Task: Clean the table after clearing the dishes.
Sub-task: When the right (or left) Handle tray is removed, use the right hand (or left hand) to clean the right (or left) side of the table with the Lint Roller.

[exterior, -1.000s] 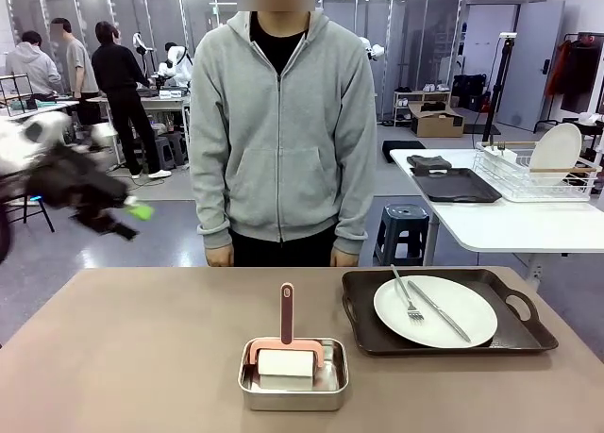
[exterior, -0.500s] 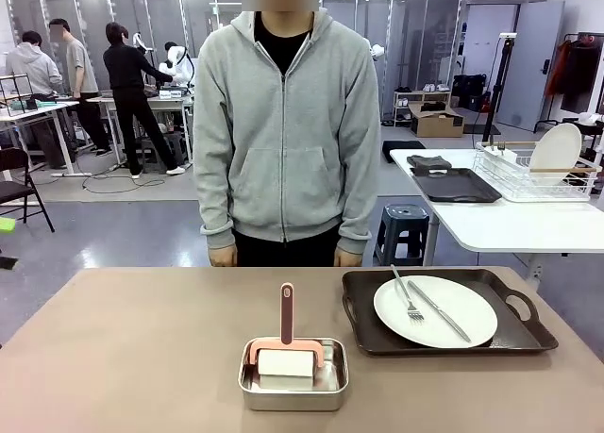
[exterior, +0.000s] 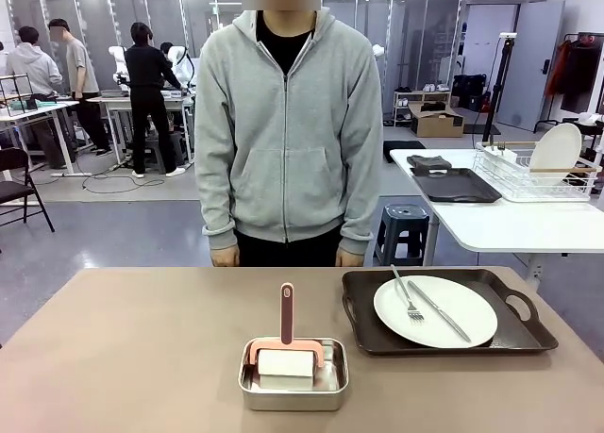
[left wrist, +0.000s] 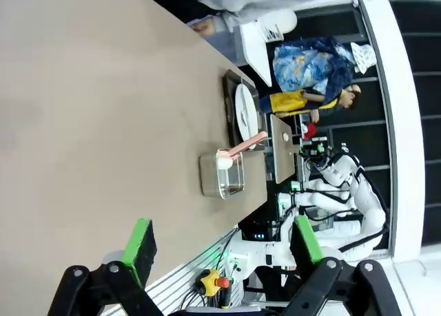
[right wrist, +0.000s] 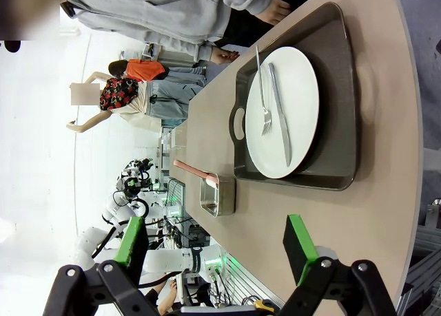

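On the right of the taupe table [exterior: 132,348] a dark handled tray [exterior: 524,337] holds a white plate [exterior: 472,310] with a fork [exterior: 406,296] and a knife [exterior: 441,313] across it. The right wrist view looks down on that plate [right wrist: 300,89] and tray [right wrist: 341,102]. My right gripper [right wrist: 214,240] hangs open above the table's near edge, holding nothing. My left gripper [left wrist: 222,244] is also open and bare, high over the table's [left wrist: 89,109] left end. From there the plate [left wrist: 244,113] is far off.
A square steel pan [exterior: 293,392] holding a pink-handled brush [exterior: 287,312] sits at the middle front. A person in a grey hoodie [exterior: 288,131] stands at the far edge. A white side table [exterior: 510,227] at the right carries a dark tray [exterior: 456,185] and a dish rack [exterior: 528,178].
My left arm, a blur at the front view's left side one second ago, has swung out past that edge. The dishes, pan and person have not moved.
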Robot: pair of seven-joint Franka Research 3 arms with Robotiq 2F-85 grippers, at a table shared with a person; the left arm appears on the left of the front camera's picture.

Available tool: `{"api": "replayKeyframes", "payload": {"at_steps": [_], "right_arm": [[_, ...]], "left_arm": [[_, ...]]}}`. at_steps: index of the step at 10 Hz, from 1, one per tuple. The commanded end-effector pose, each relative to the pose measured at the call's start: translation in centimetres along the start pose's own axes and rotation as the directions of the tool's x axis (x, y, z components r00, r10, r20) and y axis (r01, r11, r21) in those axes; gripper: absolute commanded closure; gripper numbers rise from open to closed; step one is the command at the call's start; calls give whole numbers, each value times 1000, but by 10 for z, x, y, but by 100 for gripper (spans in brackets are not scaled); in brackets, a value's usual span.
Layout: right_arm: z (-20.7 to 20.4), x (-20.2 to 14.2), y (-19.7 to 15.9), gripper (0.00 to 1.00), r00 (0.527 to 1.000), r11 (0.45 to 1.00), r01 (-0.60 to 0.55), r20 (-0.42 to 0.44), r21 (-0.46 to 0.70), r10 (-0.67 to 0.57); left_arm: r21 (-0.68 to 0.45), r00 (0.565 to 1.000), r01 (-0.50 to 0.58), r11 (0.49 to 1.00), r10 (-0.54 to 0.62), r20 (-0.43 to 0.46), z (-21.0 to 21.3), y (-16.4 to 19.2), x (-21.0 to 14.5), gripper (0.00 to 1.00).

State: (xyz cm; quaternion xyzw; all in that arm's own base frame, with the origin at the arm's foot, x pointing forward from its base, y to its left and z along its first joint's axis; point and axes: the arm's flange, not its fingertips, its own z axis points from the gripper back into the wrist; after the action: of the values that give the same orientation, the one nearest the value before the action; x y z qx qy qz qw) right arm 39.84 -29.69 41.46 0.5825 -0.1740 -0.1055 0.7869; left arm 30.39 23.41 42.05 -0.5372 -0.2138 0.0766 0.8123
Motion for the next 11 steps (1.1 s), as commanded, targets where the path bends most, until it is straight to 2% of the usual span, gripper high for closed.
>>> {"api": "replayKeyframes", "payload": {"at_steps": [1, 2, 11], "right_arm": [[0, -2, 3, 0, 1000, 1000, -4, 1, 3, 4], [0, -2, 3, 0, 1000, 1000, -4, 1, 3, 4], [0, -2, 3, 0, 1000, 1000, -4, 1, 3, 4]], "left_arm": [[26, 991, 131, 991, -131, 11, 0, -5, -3, 0], [0, 1000, 0, 1000, 0, 0, 0, 0, 0, 0], [0, 1000, 0, 1000, 0, 0, 0, 0, 0, 0]]}}
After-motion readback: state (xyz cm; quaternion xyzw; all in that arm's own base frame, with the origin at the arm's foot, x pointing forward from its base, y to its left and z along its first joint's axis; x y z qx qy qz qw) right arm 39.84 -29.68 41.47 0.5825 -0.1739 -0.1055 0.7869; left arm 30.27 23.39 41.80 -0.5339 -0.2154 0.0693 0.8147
